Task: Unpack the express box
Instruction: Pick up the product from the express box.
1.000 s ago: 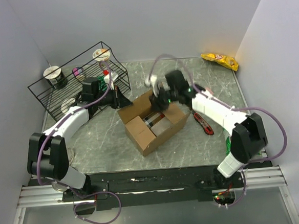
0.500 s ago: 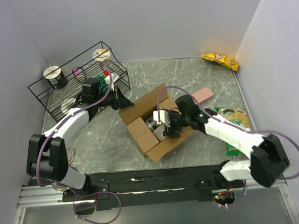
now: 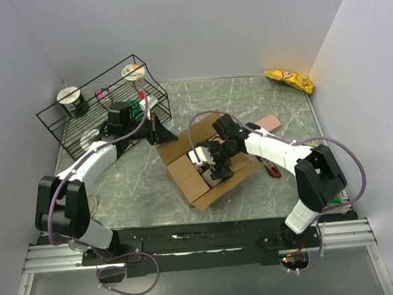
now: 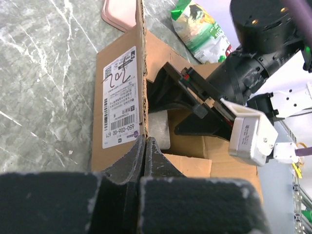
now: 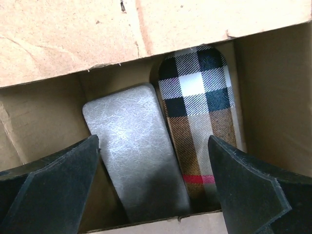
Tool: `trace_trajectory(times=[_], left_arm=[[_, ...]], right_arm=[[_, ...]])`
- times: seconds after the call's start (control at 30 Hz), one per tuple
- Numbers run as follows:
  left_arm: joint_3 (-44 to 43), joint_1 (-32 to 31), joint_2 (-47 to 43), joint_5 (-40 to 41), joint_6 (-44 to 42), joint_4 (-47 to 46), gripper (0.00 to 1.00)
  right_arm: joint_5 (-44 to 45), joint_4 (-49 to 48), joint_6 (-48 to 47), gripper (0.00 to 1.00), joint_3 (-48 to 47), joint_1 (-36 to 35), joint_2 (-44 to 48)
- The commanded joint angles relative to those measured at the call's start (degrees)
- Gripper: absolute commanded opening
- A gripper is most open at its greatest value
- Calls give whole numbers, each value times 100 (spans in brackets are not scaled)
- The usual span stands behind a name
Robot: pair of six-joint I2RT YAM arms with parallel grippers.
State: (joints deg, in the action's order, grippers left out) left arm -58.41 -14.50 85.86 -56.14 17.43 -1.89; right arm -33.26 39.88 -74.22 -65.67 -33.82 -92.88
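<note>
The express box [image 3: 185, 175] is a brown carton lying open mid-table, flaps spread. My left gripper [image 3: 156, 134] is shut on the edge of its back-left flap; in the left wrist view the labelled flap [image 4: 119, 97] runs straight into the closed fingertips [image 4: 144, 140]. My right gripper [image 3: 216, 165] hangs open over the box's opening, holding nothing. Under it in the right wrist view lie a silver-grey flat case [image 5: 127, 146] and a plaid case [image 5: 197, 112] side by side inside the box, with the wide-apart fingers [image 5: 53, 190] either side of them.
A black wire rack [image 3: 106, 106] holding cups stands at the back left. A pink flat item [image 3: 269, 123] lies behind the box, a red-handled tool [image 3: 272, 170] to its right, a yellow snack bag [image 3: 288, 80] at the back right, a green bag [image 4: 200, 29] nearby.
My right gripper came from the box's back edge down over its opening and its jaws spread wide. The pink item now lies on the table. The left arm has not moved.
</note>
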Motion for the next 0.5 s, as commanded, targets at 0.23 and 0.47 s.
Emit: trace_trajectory(times=[0.23, 0.47], left_arm=[[-645, 26, 554, -846, -310, 22, 1], [-680, 26, 677, -855, -100, -162, 1]], right_arm=[[293, -1070, 214, 83, -393, 25, -580], [723, -973, -514, 84, -315, -28, -1109]])
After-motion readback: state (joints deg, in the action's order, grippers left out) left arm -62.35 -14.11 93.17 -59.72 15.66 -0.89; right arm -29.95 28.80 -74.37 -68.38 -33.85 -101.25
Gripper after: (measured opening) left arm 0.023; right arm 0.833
